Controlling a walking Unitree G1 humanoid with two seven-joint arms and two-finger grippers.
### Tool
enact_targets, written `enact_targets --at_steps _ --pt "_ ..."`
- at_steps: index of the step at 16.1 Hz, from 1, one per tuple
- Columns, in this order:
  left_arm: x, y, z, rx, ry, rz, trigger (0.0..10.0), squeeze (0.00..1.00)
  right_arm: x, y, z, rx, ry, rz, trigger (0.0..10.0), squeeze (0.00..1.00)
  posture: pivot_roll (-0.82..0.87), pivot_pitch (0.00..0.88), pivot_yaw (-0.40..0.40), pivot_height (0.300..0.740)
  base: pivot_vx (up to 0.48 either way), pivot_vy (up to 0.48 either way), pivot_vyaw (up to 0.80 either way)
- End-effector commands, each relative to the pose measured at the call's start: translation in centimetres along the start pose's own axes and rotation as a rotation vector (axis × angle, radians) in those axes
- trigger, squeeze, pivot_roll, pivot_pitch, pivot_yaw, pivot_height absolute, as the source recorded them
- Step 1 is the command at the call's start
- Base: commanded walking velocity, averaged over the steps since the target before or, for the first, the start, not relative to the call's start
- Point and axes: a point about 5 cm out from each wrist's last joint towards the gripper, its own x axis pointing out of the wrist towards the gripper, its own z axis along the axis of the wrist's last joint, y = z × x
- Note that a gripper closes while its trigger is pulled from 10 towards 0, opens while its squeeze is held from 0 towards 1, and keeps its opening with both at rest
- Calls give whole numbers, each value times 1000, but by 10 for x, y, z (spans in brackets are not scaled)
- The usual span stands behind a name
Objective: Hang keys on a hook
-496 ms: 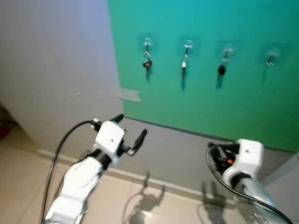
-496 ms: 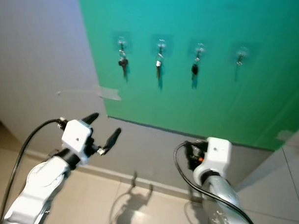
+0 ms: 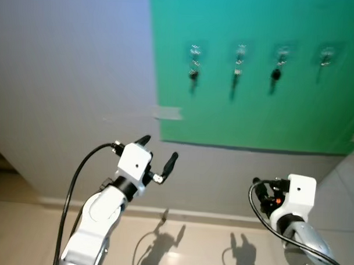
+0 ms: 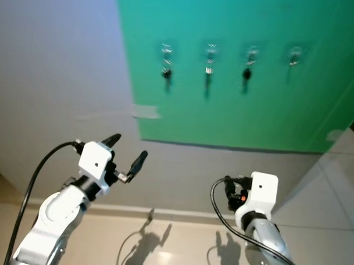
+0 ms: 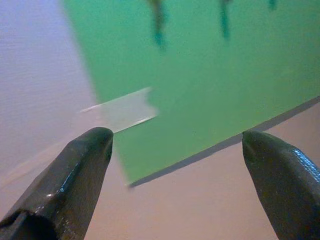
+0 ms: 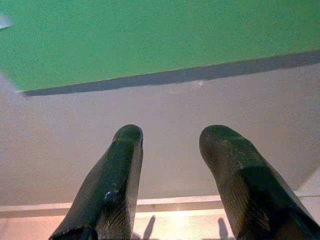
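Left end effector (image 3: 158, 158): raised before the grey wall, fingers spread wide, nothing between them.
Right end effector (image 6: 170, 150): low near the wall's base, fingers slightly parted, nothing held.
Floor (image 3: 208, 250): pale tiles carrying the arms' shadows.
Tape strip (image 3: 168, 113): fixed across the green panel's left edge, near its lower corner.
Green panel (image 3: 253, 118): mounted on the grey wall (image 3: 74, 76).
Hooks (image 3: 195, 50): four in a row near the panel's top edge.
Keys (image 3: 193, 74): hanging from the three leftmost hooks; picture blurred.
Fourth hook (image 3: 326, 56): rightmost, carrying no keys.
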Motion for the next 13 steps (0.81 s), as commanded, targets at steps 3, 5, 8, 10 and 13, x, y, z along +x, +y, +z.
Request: enact_targets --at_steps 3,5,8,10,13 --pt "0 5 -2 14 10 16 10000 0 -3 3 6 0 -25 7 10000 0 -98 0 37 740 0 480 -533" --pt "3 4 0 17 -7 14 10000 0 -7 -2 7 2 -28 -16 10000 0 -109 0 41 740 0 240 -400" --pt "7 1 3 48 -32 -1 10000 0 -10 -5 10 4 -36 -37 10000 0 -129 0 47 740 0 -134 -800" --pt "11 1 3 45 -37 -3 10000 0 -12 -6 11 -15 -29 -54 10000 0 -141 0 53 740 0 -480 -800" --pt "16 1 3 37 -48 7 10000 0 -11 -8 21 -93 -36 -67 10000 0 -151 0 45 740 0 -320 -800"
